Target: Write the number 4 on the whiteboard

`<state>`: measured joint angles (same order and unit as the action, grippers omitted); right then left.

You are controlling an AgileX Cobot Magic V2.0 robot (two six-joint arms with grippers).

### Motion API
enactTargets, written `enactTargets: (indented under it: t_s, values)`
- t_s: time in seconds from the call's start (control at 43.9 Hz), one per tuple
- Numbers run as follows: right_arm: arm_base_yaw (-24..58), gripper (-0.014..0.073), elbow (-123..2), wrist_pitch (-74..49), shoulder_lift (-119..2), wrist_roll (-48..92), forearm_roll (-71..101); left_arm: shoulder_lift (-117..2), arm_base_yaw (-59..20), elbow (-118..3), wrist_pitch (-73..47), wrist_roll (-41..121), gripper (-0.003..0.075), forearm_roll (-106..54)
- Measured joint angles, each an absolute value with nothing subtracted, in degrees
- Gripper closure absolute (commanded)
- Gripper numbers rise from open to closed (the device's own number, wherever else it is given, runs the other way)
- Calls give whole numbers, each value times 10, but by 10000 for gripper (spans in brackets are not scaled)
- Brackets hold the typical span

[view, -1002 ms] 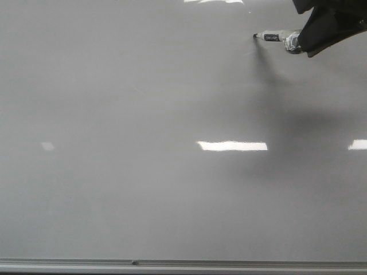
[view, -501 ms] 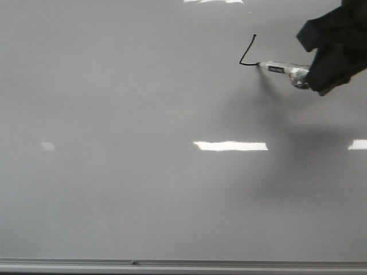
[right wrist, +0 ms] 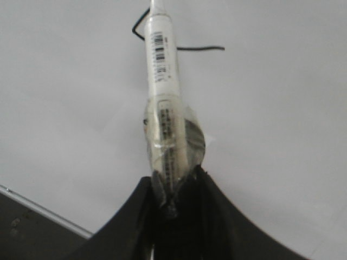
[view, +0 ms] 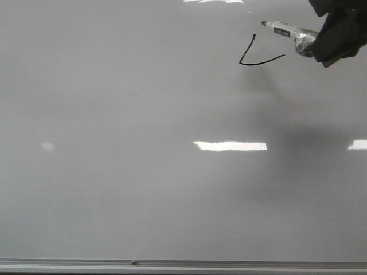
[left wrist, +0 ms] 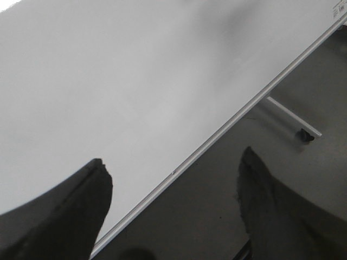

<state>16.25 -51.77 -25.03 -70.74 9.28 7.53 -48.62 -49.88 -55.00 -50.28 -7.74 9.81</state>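
Note:
The whiteboard point(view: 143, 172) fills the front view, pale grey and glossy. Near its top right are two black strokes of the number 4 point(view: 252, 59): a slanted stroke and a curved crossbar. No vertical stem shows. My right gripper point(view: 312, 43) is shut on a white marker point(view: 284, 30) wrapped in clear tape. The marker tip sits just above and right of the slanted stroke's top. In the right wrist view the marker point(right wrist: 162, 81) points at the strokes point(right wrist: 200, 49) from my shut gripper point(right wrist: 173, 184). My left gripper point(left wrist: 173, 168) is open and empty, off the board's lower edge.
A grey metal rail point(view: 183, 264) runs along the board's lower edge; it also shows in the left wrist view point(left wrist: 244, 111). Bright glare patches point(view: 230, 145) lie mid-board. A stand foot with a caster point(left wrist: 303, 132) rests on the dark floor.
The marker drew the slanted stroke downward, then the curved crossbar to the right. It has since moved up to a spot above the crossbar, near the slanted stroke's top.

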Motion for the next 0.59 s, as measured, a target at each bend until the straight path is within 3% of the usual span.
enactTargets:
  t_s: [0.592]
  values:
    - [145,664,-518,-205,-777,93,75,-486,-499,-550,-503,-77,240,98]
